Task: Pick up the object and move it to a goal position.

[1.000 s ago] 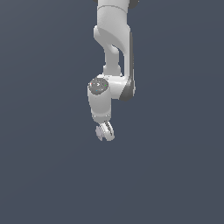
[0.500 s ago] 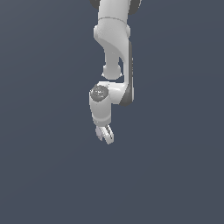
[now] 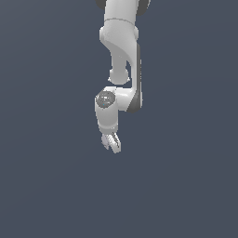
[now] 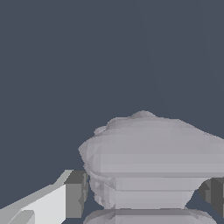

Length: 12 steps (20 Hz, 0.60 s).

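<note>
The pale grey-lavender, ridged, faceted lump [image 4: 151, 162] sits pinched between the white gripper's [image 3: 112, 142] dark-padded fingers [image 4: 76, 192], filling the lower right of the wrist view; in the exterior view it is only a small shape at the fingers, just below frame centre, against a flat slate-blue ground; judging by its jagged, stepped outline, the pads may bear on narrow ridges, so a quick swing could twist or slip it loose; the smooth, glossy white arm [image 3: 121, 51] hangs from the top edge.
</note>
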Available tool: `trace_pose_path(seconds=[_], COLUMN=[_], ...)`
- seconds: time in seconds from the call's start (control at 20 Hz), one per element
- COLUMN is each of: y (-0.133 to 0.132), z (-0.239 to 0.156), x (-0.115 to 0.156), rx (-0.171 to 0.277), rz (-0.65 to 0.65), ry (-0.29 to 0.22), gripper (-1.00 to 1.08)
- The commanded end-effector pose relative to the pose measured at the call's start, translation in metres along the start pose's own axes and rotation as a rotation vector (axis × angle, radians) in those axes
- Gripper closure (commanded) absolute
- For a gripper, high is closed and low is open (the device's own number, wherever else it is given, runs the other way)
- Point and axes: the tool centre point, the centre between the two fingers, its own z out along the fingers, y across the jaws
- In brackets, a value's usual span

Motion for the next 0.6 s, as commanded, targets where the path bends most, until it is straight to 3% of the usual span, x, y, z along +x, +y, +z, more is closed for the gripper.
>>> trace_pose_path(seconds=[0.0, 0.55], y=[0.0, 0.018], z=[0.0, -0.041], x=[0.0, 0.024], rx=[0.0, 0.0], rz=[0.0, 0.0], ry=[0.0, -0.001], gripper=[1.08, 1.08])
